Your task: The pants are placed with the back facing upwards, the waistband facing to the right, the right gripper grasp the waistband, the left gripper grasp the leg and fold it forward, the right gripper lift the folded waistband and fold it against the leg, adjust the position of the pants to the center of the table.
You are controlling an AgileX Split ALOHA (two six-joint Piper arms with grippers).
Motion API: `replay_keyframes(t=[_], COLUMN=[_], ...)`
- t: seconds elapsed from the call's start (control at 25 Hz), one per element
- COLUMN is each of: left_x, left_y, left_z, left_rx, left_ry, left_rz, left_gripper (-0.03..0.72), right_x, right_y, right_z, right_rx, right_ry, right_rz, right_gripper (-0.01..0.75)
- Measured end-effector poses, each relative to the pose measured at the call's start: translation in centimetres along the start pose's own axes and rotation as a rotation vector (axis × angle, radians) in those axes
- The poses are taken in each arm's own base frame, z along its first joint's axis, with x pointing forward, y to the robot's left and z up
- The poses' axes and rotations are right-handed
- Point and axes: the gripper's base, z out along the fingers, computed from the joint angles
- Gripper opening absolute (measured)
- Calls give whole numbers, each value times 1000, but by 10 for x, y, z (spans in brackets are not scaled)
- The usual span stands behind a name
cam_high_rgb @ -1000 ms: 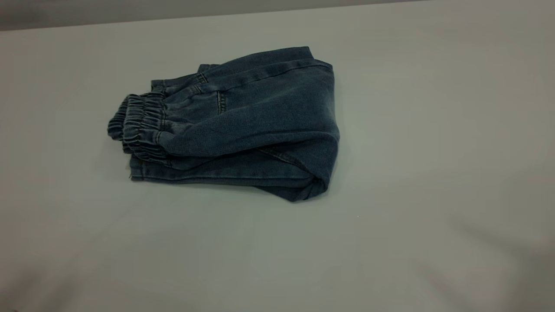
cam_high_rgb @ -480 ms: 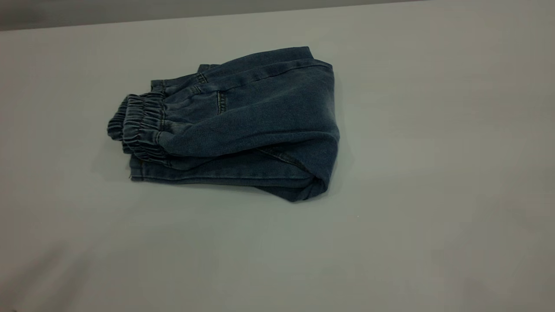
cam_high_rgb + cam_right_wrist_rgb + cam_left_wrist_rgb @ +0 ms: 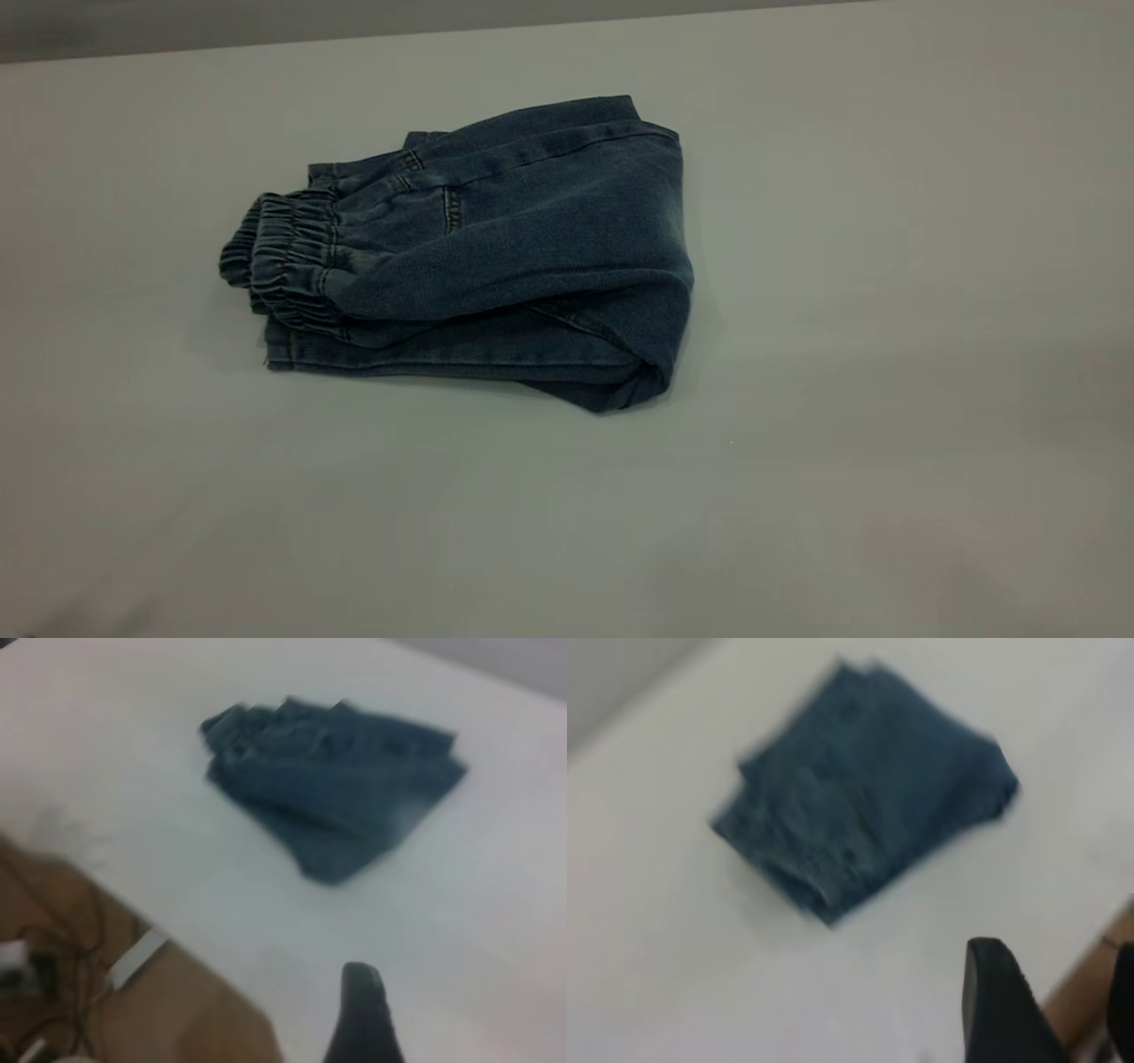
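On table — pants folded, waistband left, grippers away

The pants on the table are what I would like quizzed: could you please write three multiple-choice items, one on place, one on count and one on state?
1. In the exterior view, the waistband lies at the bundle's
A. left end
B. right end
C. far edge

2. How many garments lie on the table?
A. one
B. two
C. three

3. The pants are
A. spread flat
B. folded into a bundle
C. hanging from a gripper

Answers: 1 A, the gathered elastic shows at the left end. 2 A, only the one denim piece is there. 3 B, layers are stacked, and the left gripper is well clear of the cloth.
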Motion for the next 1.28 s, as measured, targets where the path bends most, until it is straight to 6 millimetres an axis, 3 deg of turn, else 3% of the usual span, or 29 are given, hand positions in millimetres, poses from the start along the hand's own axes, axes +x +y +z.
replay_keyframes(t=[0.32, 0.68, 0.88, 1.28], left_x=[51, 93, 103, 120], left_y=[-13, -23, -25, -29], left_z=[21, 4, -7, 23], left_rx=[7, -40, -62, -30], left_ry=[25, -121, -190, -78], left_rz=[-73, -94, -126, -246], left_gripper=[300, 300, 300, 300], right_x=[42, 42, 43, 42], right_y=[-5, -5, -5, -5], right_z=[41, 43, 43, 43], right_rx=[10, 12, 12, 12], right_ry=[60, 58, 61, 60], right_rz=[-14, -17, -17, -17], right_gripper=[446, 446, 446, 446])
